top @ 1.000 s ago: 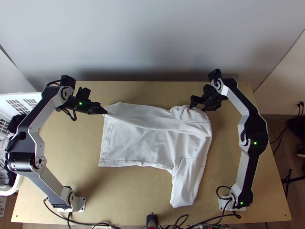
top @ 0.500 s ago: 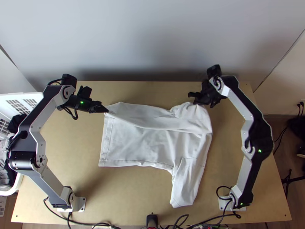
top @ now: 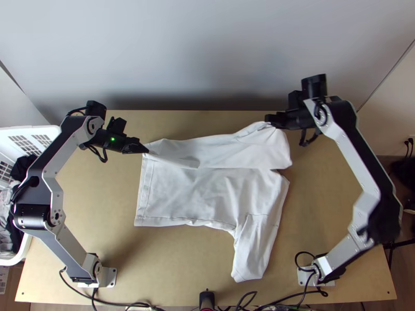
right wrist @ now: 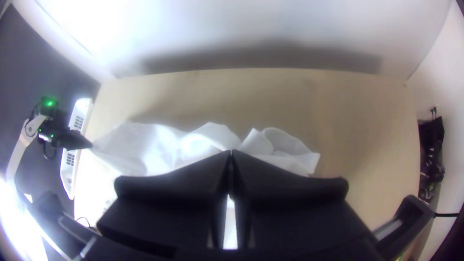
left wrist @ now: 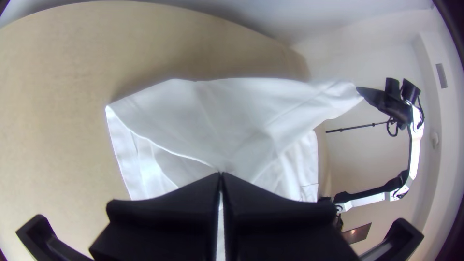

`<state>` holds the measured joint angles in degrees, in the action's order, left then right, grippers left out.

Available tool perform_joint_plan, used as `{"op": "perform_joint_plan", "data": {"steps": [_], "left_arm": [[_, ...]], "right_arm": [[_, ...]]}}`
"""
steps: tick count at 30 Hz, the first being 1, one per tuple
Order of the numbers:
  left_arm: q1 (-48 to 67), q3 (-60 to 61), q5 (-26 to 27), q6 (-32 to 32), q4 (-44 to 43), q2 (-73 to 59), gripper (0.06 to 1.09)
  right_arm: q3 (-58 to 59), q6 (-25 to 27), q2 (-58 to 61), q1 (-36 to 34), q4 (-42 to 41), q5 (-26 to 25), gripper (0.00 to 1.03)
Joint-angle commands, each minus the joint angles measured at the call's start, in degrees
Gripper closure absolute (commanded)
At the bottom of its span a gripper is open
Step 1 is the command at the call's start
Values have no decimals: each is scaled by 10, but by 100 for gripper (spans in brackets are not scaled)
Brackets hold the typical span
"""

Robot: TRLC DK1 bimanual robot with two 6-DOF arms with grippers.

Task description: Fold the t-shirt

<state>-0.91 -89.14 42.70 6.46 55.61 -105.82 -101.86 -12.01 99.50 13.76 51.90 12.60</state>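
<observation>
The white t-shirt [top: 207, 192] lies across the middle of the table, its upper part folded over in a loose flap and one sleeve stretching toward the near edge. My left gripper [top: 145, 151] is shut on the shirt's upper left edge; in the left wrist view the fingertips of my left gripper [left wrist: 221, 175] meet over the cloth. At the shirt's upper right, my right gripper [top: 268, 119] holds the cloth raised. The right wrist view shows my right gripper [right wrist: 231, 152] closed, with white cloth [right wrist: 208, 137] bunched at its tips.
A white basket [top: 31, 136] with dark and grey cloths stands off the table's left side. Cables [top: 280, 299] run along the near edge beside a black device [top: 206, 299]. The wall [top: 207, 57] rises behind the table.
My right gripper has moved up and away from the near edge, lifting the shirt's right part and drawing the flap upward. The left gripper has barely shifted.
</observation>
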Motion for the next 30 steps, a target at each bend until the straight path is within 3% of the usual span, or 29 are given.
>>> {"op": "perform_joint_plan", "data": {"steps": [1, 11, 30], "left_arm": [[0, -1, 3, 0, -1, -2, 105], [-1, -2, 26, -28, -17, -4, 105], [-74, -15, 25, -33, -43, 3, 105]], "right_arm": [[67, 28, -112, 21, 18, -1, 100], [152, 53, -156, -7, 18, -1, 100], [163, 65, -151, -59, -7, -1, 100]]}}
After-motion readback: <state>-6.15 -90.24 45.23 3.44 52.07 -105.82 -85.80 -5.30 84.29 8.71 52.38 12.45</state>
